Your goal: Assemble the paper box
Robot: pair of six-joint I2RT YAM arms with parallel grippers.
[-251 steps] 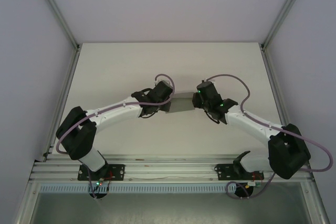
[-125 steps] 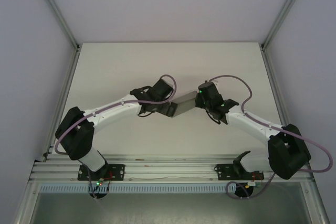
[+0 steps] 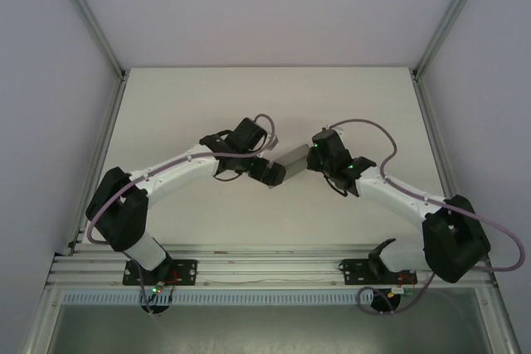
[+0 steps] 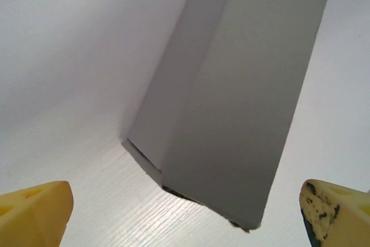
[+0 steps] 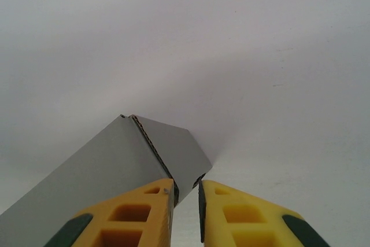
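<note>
One paper box [image 3: 290,158] is on the scene, a plain grey folded carton lying between two arms near the middle of the pale counter [image 3: 182,105]. From above it runs slantwise, its left end lower in the picture than its right end.

There are two tools, each with two yellow fingers. The left tool [image 3: 270,174] sits just beside the box's left end. In its own wrist view the left tool [image 4: 185,215] stands wide, one finger [image 4: 34,215] at each lower corner of the picture, and neither touches the cardboard. The paper box [image 4: 237,96] rises between them as a long grey shape, with two faces meeting at one crease and its near end low by the counter over a dark shadow.

The right tool [image 3: 312,157] meets the box's right end. In its wrist view the right tool [image 5: 186,201] is narrow, its two fingers almost together, in front of the thin end wall of the paper box [image 5: 110,160], whose corrugated edge shows just above the left finger [image 5: 133,215]
</note>
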